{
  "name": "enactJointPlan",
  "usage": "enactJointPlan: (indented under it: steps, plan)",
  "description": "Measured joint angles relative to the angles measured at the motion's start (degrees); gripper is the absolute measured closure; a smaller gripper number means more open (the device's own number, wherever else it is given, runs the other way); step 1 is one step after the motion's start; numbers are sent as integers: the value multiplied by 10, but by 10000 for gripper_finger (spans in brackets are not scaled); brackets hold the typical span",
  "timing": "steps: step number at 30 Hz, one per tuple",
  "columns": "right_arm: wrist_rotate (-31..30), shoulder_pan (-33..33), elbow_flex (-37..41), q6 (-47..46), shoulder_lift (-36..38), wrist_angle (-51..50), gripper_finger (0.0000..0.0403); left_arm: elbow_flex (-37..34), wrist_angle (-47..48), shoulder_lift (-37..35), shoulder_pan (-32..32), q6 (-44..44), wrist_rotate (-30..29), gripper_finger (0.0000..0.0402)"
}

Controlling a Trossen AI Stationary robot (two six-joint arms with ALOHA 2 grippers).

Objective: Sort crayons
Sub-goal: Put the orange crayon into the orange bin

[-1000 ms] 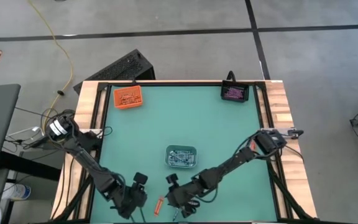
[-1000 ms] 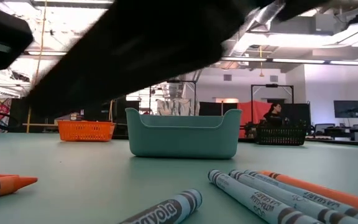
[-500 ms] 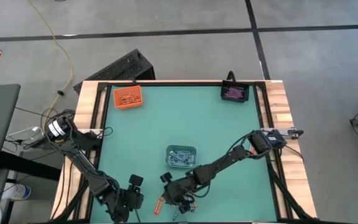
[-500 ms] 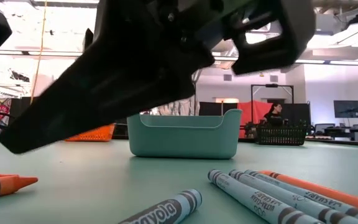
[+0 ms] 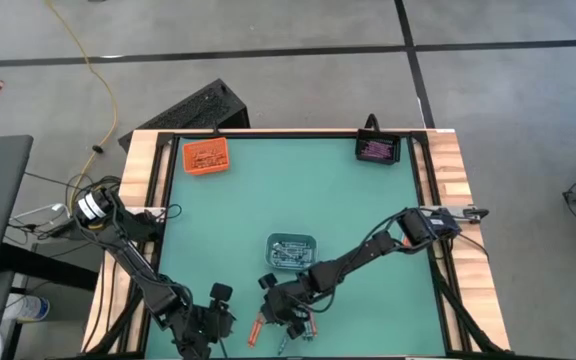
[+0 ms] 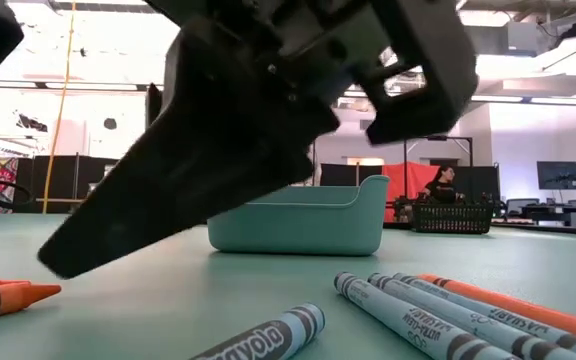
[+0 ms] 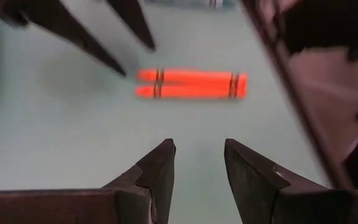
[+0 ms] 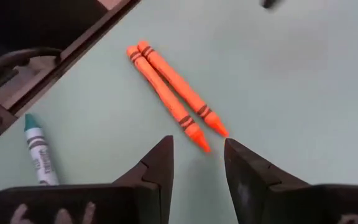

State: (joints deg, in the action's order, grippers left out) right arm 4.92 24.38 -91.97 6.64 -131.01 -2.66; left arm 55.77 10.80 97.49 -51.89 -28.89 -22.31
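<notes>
On the green table (image 5: 358,200), edged in pale wood, two dark arms reaching in toward the near edge, both low over the surface. Near the middle, a teal bin (image 5: 292,251) holding a heap of grey-blue crayons; seen level across the surface as a rounded tub (image 6: 296,214). At the far left corner, an orange tray (image 5: 206,156); at the far right corner, a black tray (image 5: 377,149) with purple-pink sticks inside. By the near edge, the right tool (image 5: 270,309), fingers apart and clamped on nothing, poised just above the tips of two orange crayons (image 8: 174,96) lying side by side and touching; same pair visible from above as a short orange streak (image 5: 254,329) between the two tools. Just left of it, the left tool (image 5: 215,322), fingers likewise apart and empty, pointed toward that pair (image 7: 191,83) with bare surface between. Closest to the low camera, several grey-blue crayons (image 6: 410,304) fanned out flat, one orange crayon (image 6: 508,305) beside them, and another grey-blue one (image 6: 265,335) lying apart. Near the table's rim, a lone teal-tipped crayon (image 8: 38,149).
</notes>
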Motion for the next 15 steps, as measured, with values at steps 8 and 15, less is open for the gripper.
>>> enactJointPlan:
  steps: [8, 15]
  plan:
    - [-82, 39, 0, -41, 45, -130, 295, 0, -51, 0, 22, -93, -18, 271]
    - [-133, 82, 0, -81, 90, -198, 302, 0, -57, 8, 41, -180, -28, 271]
